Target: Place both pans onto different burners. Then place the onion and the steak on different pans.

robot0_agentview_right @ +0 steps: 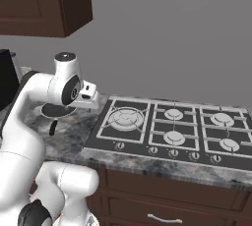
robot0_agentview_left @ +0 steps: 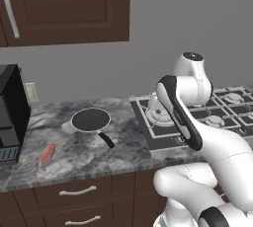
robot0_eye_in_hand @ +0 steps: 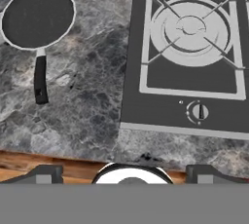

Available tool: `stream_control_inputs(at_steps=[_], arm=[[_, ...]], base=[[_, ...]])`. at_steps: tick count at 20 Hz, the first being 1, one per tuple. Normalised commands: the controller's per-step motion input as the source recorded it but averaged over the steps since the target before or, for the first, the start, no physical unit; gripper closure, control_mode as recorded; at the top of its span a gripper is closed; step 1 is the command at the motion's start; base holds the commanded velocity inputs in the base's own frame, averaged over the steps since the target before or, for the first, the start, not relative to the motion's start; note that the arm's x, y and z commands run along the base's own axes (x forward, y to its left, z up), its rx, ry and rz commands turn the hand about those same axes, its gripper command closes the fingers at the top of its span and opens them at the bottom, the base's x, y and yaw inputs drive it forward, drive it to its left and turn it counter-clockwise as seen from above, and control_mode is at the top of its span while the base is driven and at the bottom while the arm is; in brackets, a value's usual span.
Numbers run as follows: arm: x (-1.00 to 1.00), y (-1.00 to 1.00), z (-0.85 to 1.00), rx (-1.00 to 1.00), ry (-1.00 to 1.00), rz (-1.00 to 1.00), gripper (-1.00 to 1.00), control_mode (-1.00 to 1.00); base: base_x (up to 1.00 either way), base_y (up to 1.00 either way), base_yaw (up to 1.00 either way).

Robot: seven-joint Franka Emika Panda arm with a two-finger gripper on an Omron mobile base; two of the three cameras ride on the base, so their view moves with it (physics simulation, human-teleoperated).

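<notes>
1. My gripper (robot0_eye_in_hand: 124, 172) hangs above the counter's front edge with its jaws spread wide and nothing between them.
2. My two fingertips (robot0_eye_in_hand: 44, 173) show low in the hand view, one at each side, over the wooden floor in front of the counter.
3. A pan (robot0_eye_in_hand: 38, 17) lies on the marble counter (robot0_eye_in_hand: 87, 101), up and to the left of my fingertips, well apart from them. Its handle (robot0_eye_in_hand: 40, 78) points toward me.
4. In the left base view the same pan (robot0_agentview_left: 91, 120) sits on the counter to the left of the hob (robot0_agentview_left: 163, 132), just beside it but not on it.
5. The large burner (robot0_eye_in_hand: 190, 32) lies ahead and right of my fingertips, bare under its grate, with a knob (robot0_eye_in_hand: 198, 112) nearer to me.
6. The steak (robot0_agentview_left: 47, 155) lies flat on the counter left of the pan, near the front edge, apart from the pan.
7. The other burners (robot0_agentview_right: 173, 114) carry nothing.
</notes>
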Motion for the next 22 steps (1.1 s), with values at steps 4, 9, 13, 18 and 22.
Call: stream_control_inputs(at_steps=[4,9,13,18,22], arm=[[-0.01,0.22,-0.34,0.05,0.0,0.0,-1.0,-1.0],[0.0,0.43,-0.14,0.04,0.0,0.0,-1.0,-1.0],[0.0,0.4,-0.05,0.07,0.0,0.0,-1.0,-1.0],[0.0,0.49,-0.14,0.01,0.0,0.0,-1.0,-1.0],[0.03,0.5,-0.17,0.0,0.0,0.0,-1.0,-1.0]], base=[[0.0,0.0,0.0],[0.0,0.0,0.0],[0.0,0.0,0.0],[0.0,0.0,0.0],[0.0,0.0,0.0]])
